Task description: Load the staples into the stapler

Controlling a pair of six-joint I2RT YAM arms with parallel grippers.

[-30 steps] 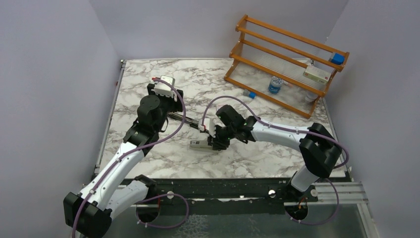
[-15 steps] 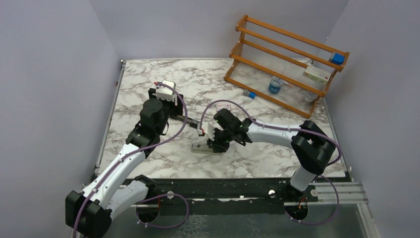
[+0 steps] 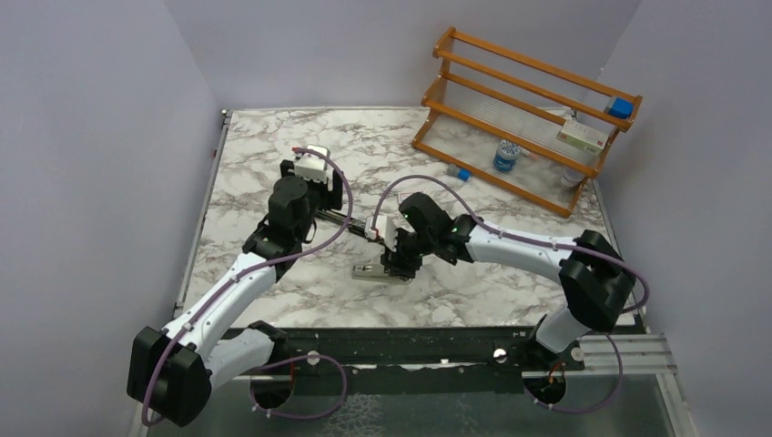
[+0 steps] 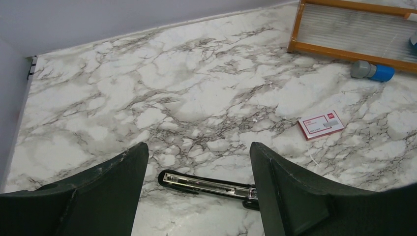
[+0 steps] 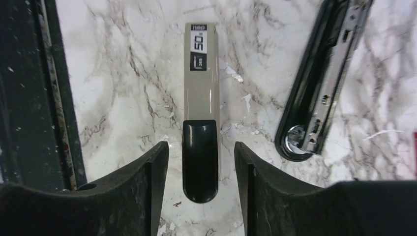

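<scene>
Here our right gripper point(image 5: 200, 147) gaped empty over a grey bar point(image 5: 201, 88). The stapler point(image 5: 318, 88) lay parallel alongside, nearer to our open, empty left gripper point(image 4: 197, 147).

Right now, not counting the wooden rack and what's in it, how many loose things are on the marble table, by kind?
Black stapler with silver channel: 1
Grey bar with a black tip: 1
Pink-red staple box: 1
Small blue-and-grey cap: 1
Total: 4
</scene>
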